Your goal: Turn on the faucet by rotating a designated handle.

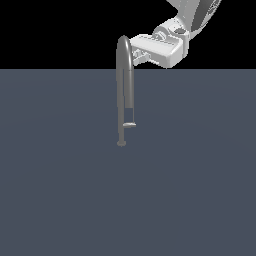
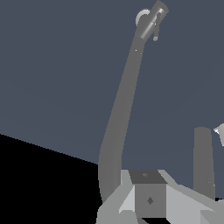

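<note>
The faucet (image 1: 123, 85) stands upright in the middle of the exterior view, a thin grey fixture with a high arched top, twin tubes and a small round base. The handle (image 1: 129, 125) is a short light stub low on the stem, just above the base. My gripper (image 1: 138, 55) is at the arched top, on the exterior view's right of it, far above the handle. It looks open and holds nothing. In the wrist view the faucet (image 2: 124, 100) runs away from the camera, with the handle (image 2: 155, 35) at its far end. One dark finger (image 2: 203, 157) shows beside it.
A flat grey-blue floor (image 1: 200, 190) lies under the faucet. The white arm (image 1: 192, 20) comes in from the upper right of the exterior view. Black background lies behind.
</note>
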{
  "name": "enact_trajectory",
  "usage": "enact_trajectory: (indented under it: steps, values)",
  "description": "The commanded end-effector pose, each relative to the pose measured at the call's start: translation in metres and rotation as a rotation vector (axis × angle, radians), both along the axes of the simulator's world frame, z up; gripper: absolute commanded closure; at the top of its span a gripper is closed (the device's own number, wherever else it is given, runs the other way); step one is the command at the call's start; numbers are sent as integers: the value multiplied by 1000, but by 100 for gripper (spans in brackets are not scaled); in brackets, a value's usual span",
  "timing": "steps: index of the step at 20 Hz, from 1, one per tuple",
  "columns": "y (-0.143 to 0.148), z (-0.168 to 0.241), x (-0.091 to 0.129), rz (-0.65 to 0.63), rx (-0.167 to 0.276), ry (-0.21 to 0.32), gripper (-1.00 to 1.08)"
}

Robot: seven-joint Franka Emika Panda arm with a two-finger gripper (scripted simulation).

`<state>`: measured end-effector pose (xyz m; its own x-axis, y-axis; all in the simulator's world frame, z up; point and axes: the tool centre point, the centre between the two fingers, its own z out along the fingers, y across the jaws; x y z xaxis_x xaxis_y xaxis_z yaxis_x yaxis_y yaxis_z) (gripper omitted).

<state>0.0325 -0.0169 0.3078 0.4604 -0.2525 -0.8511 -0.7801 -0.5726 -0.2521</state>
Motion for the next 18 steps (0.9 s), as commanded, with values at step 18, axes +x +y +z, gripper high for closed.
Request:
enact_trajectory:
  steps: [18]
  values:
    - [0, -136, 46, -306, 304, 372, 108]
